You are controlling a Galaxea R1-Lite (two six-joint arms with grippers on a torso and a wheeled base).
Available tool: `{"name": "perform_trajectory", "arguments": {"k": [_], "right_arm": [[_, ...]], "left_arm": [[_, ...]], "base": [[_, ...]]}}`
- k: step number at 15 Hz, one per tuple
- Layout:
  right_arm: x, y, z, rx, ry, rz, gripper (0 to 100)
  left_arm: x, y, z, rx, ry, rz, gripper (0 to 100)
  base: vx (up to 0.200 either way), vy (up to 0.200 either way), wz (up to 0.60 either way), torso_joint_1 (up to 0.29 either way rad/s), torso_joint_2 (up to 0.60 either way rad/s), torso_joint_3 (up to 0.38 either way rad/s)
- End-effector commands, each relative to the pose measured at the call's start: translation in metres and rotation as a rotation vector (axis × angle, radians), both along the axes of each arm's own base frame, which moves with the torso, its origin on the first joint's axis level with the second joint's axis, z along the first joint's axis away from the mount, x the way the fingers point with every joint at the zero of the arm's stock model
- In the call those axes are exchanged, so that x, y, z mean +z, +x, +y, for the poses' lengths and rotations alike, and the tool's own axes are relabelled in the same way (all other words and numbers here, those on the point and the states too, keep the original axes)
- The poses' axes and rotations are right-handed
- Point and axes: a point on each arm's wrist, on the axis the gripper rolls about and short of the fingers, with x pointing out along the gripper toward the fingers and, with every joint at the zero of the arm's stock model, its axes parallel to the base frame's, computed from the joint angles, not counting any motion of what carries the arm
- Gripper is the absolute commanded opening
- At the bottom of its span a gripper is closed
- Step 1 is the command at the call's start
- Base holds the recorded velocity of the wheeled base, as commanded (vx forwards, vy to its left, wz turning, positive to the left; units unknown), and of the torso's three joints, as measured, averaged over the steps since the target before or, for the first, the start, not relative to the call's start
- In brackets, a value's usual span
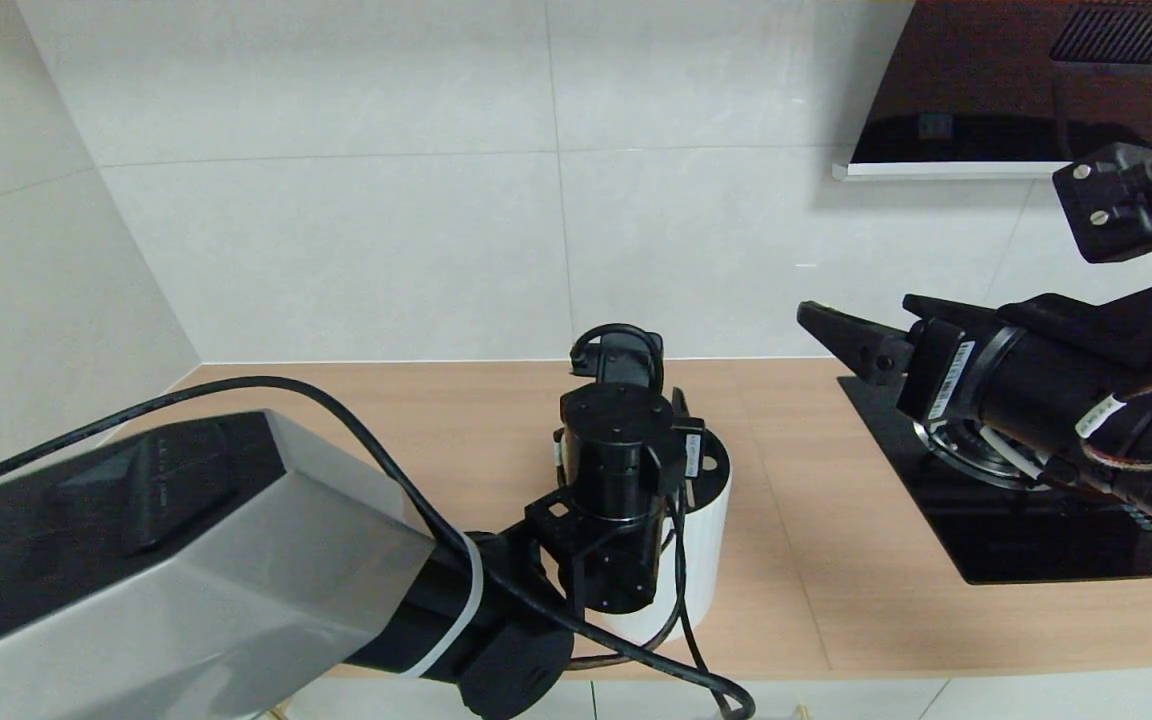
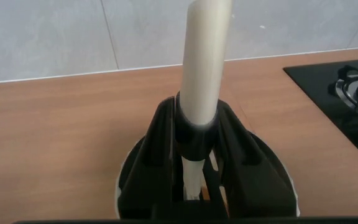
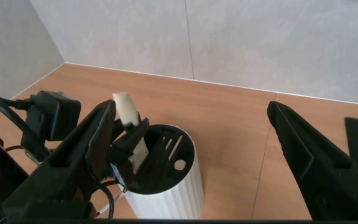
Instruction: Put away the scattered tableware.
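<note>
A white ribbed utensil holder [image 1: 706,550] with a black slotted insert stands near the counter's front edge. My left gripper [image 1: 681,450] points level just above its mouth. In the left wrist view this gripper [image 2: 194,134] is opening around a cream utensil handle [image 2: 204,68], upright with its lower end inside the holder [image 2: 120,186]. The right wrist view shows the same handle [image 3: 126,112] sticking up above the holder [image 3: 173,183]. My right gripper [image 1: 841,340] hangs open in the air to the right of the holder, its fingers [image 3: 73,162] spread wide with nothing between them.
A black glass hob [image 1: 1036,540] with a gas burner lies on the wooden counter [image 1: 416,410] at the right. A dark range hood [image 1: 986,90] hangs above it. Tiled walls close the back and left. Bare counter lies left of and behind the holder.
</note>
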Motion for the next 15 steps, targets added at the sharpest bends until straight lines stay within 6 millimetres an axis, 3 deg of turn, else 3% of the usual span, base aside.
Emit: {"name": "perform_trajectory", "arguments": {"k": [1, 8, 10, 11, 12, 13, 15], "right_arm": [[-0.001, 0.0, 0.001, 0.002, -0.001, 0.002, 100], [0.0, 0.0, 0.0, 0.002, 0.0, 0.001, 100], [0.0, -0.001, 0.0, 0.001, 0.001, 0.0, 100], [0.0, -0.001, 0.0, 0.001, 0.002, -0.001, 100], [0.001, -0.001, 0.0, -0.001, 0.003, -0.002, 100], [0.005, -0.003, -0.005, -0.01, 0.014, -0.018, 100], [0.02, -0.013, -0.017, -0.023, 0.048, -0.068, 100]], "left_arm": [[0.001, 0.0, 0.0, -0.001, -0.002, -0.002, 100], [0.01, -0.001, 0.002, 0.002, -0.029, -0.026, 100], [0.033, -0.005, 0.01, 0.007, -0.08, -0.07, 100], [0.062, -0.01, 0.023, 0.018, -0.134, -0.117, 100], [0.076, -0.013, 0.033, 0.027, -0.154, -0.14, 100], [0.107, -0.022, 0.058, 0.036, -0.201, -0.194, 100], [0.135, -0.036, 0.083, 0.013, -0.224, -0.24, 100]], "base": [[0.0, 0.0, 0.0, 0.0, 0.0, 0.0], [0.0, 0.0, 0.0, 0.0, 0.0, 0.0], [0.0, 0.0, 0.0, 0.0, 0.0, 0.0], [0.0, 0.0, 0.0, 0.0, 0.0, 0.0], [0.0, 0.0, 0.0, 0.0, 0.0, 0.0], [0.0, 0.0, 0.0, 0.0, 0.0, 0.0], [0.0, 0.0, 0.0, 0.0, 0.0, 0.0]]}}
